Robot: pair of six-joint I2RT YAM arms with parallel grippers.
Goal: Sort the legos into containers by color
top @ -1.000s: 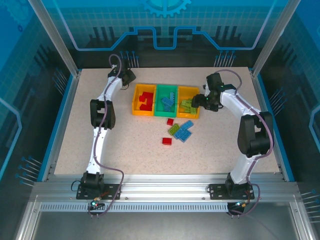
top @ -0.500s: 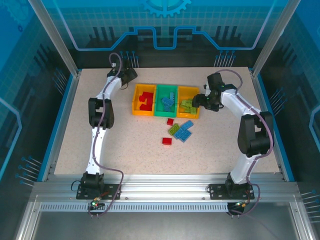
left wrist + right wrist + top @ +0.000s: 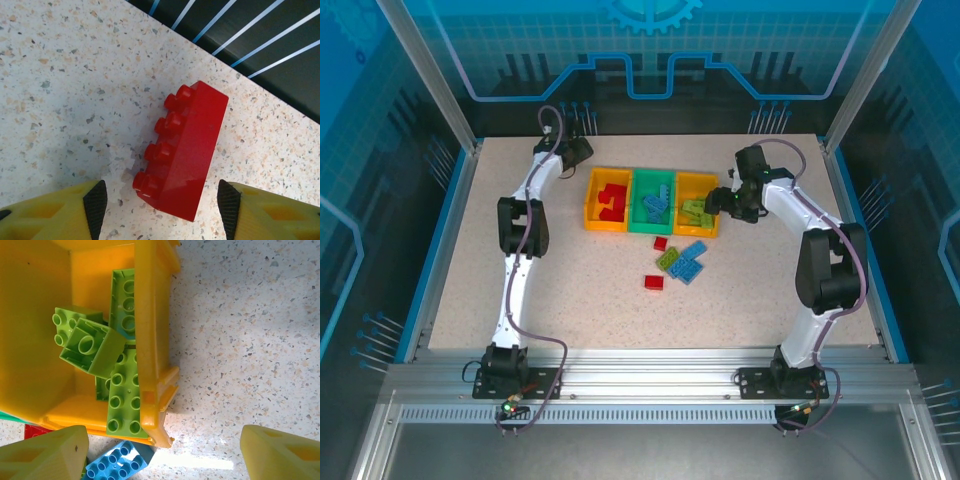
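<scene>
A red lego (image 3: 185, 150) lies on its side on the speckled table, studs pointing left, close to the table's back edge. My left gripper (image 3: 161, 207) stands open around its near end, and neither black pad (image 3: 95, 205) touches it. From above, this left gripper (image 3: 582, 150) is behind the row of containers. The left yellow container (image 3: 590, 200) holds red legos, the green container (image 3: 651, 174) blue ones, and the right yellow container (image 3: 150, 340) light green legos (image 3: 122, 400). My right gripper (image 3: 162, 455) is open over that bin's outer corner, holding nothing.
Loose legos lie in front of the bins: a red one (image 3: 660, 243), a green one (image 3: 668, 258), blue ones (image 3: 692, 262) and another red one (image 3: 653, 282). The dark slotted back wall (image 3: 260, 45) runs just beyond the table edge by the left gripper.
The left wrist has risen slightly. The right arm and the loose legos have not moved.
</scene>
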